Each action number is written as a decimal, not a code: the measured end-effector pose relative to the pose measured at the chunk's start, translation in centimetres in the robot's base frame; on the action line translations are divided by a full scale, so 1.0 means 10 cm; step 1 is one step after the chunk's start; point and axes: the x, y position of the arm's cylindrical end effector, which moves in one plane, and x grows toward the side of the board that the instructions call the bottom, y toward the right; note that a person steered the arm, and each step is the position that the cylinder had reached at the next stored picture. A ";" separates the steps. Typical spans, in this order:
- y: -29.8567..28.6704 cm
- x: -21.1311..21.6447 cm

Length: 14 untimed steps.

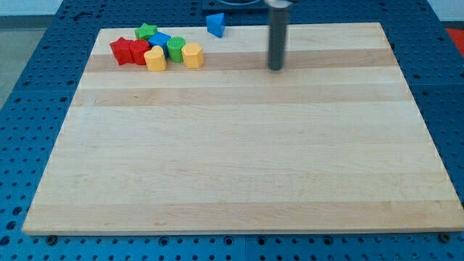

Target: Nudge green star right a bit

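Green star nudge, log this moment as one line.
my tip: right of cluster, touching nothing | green star: cluster's top left, not reached | blue block: apart

My tip [276,68] rests well right of the green star [146,31], clear of all blocks.

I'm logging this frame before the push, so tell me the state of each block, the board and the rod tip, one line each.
green star: at the cluster's top, touching the red blocks, not yet nudged.
red blocks: side by side, cluster's left.
blue block: mid-cluster, partly hidden.
green cylinder: upright, between the yellow blocks.
yellow blocks: along the cluster's bottom.
blue triangular block: alone, at the board's top edge.
my tip: on the board, well right of all blocks, touching none.
wooden board: flat.
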 end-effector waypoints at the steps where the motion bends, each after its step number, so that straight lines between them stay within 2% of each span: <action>1: 0.37 -0.03; 2: 0.08 0.46; 3: -0.49 0.95; 4: -1.71 1.09; 5: -3.00 0.71; 6: -3.99 0.12; 7: -4.02 0.10; 9: -3.96 -1.18; 10: -3.89 -1.19; 12: -3.09 -1.18; 13: -3.07 -1.18; 14: -2.78 -1.18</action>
